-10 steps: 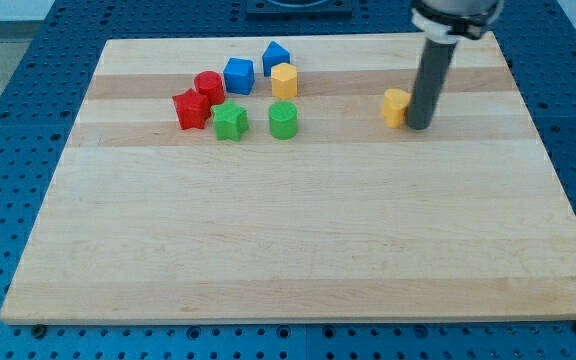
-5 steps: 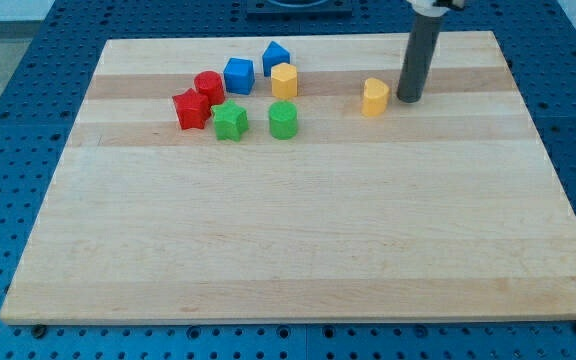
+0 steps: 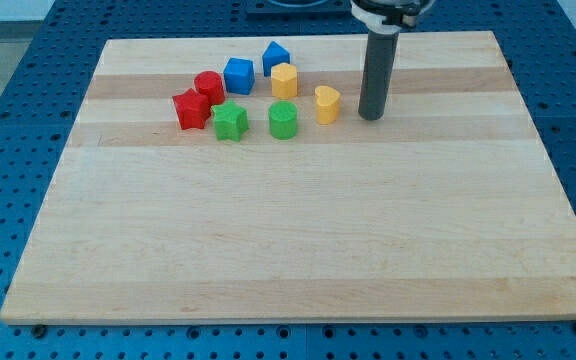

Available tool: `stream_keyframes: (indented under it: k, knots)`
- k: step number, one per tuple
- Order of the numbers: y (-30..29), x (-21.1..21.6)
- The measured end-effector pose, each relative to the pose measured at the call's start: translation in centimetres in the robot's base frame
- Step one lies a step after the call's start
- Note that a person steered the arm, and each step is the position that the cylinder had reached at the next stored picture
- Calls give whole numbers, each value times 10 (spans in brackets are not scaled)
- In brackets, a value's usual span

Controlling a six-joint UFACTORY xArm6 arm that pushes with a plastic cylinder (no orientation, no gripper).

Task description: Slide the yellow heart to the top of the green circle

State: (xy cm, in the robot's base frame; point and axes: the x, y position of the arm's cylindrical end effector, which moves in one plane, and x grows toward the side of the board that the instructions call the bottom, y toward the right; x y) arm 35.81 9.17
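Yellow heart-shaped block (image 3: 327, 103) sits just right of the green round block (image 3: 283, 119), near another yellow block (image 3: 284, 80). My tip (image 3: 370, 116), a bare rod holding nothing, stands just right of the heart. A straight leftward push risks jamming the heart into both neighbours

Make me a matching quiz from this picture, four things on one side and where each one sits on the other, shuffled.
Column one:
1. yellow heart
2. my tip
3. red star
4. blue cube

Column two:
A. leftmost block in the view
B. just right of the green circle
C. right of every block
D. between the red cylinder and the blue wedge-like block

Pairs: 1-B, 2-C, 3-A, 4-D
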Motion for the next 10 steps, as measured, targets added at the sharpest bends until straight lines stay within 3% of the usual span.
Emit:
stream_keyframes:
  k: [2,7,8,10]
  knots:
    - [-45,-2]
    - [-62,-13]
    - [-62,1]
    - [-80,130]
